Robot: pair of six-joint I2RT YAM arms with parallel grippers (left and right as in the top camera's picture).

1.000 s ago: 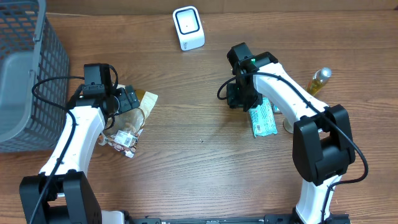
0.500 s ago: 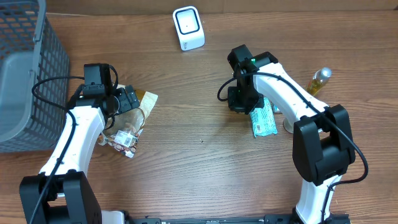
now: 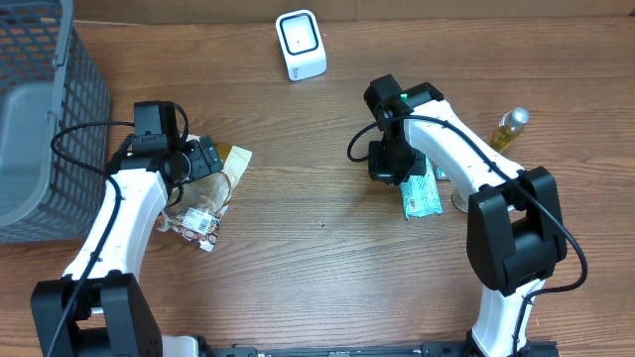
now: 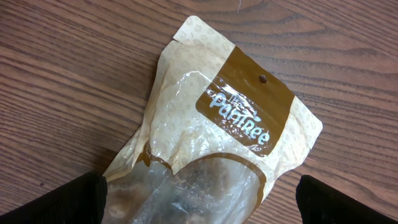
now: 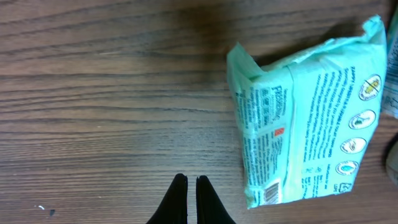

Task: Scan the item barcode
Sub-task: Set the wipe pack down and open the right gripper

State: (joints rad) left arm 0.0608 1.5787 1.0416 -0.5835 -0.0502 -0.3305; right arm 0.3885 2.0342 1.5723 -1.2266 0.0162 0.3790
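Note:
A mint-green packet (image 3: 421, 190) lies flat on the wooden table, and its barcode (image 5: 272, 191) shows near a corner in the right wrist view. My right gripper (image 5: 188, 182) is shut with nothing between its fingers. It hovers over bare wood just left of the green packet (image 5: 311, 118), apart from it. The white barcode scanner (image 3: 300, 44) stands at the back of the table. My left gripper (image 4: 199, 202) is open wide, its fingers on either side of a tan snack pouch (image 4: 217, 118) with a clear window that lies on the table.
A grey mesh basket (image 3: 40, 119) fills the far left. A yellow bottle (image 3: 509, 129) stands at the right behind the right arm. The front end of the tan pouch (image 3: 230, 164) is printed.
The right gripper's fingers have closed on nothing, and it has drifted slightly toward the table's front beside the green packet. The left arm has not moved.

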